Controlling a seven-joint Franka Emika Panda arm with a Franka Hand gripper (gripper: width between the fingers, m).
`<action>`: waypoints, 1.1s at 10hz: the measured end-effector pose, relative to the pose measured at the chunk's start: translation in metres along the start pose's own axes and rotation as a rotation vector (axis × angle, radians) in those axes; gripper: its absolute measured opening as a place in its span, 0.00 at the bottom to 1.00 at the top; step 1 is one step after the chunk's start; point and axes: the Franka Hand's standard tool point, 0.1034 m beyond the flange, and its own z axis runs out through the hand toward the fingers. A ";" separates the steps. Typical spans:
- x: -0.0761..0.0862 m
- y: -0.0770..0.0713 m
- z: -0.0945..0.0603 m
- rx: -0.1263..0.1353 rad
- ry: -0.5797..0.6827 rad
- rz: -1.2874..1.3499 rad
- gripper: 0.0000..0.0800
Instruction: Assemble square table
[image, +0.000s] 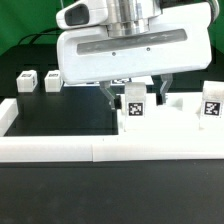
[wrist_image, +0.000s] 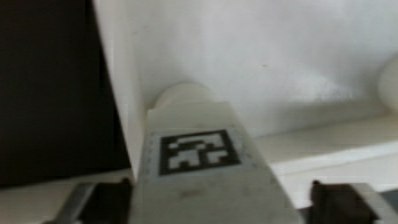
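Observation:
The white square tabletop lies against the border wall at the exterior view's right; it also fills the wrist view. A white tagged leg post stands upright on it, seen with its tag in the wrist view. My gripper is open and straddles this leg, one finger on each side with gaps showing. A second tagged leg stands at the far right of the tabletop. Two more small legs sit on the black table at the back left.
The long low white border wall runs along the front and up the exterior view's left side. Black table surface lies between the wall and the tabletop. A green backdrop stands behind.

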 end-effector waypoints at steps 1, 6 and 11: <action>0.000 0.002 0.000 -0.002 0.001 0.033 0.38; 0.000 0.009 0.001 0.010 0.013 0.756 0.36; 0.000 0.002 0.002 0.031 -0.052 1.446 0.36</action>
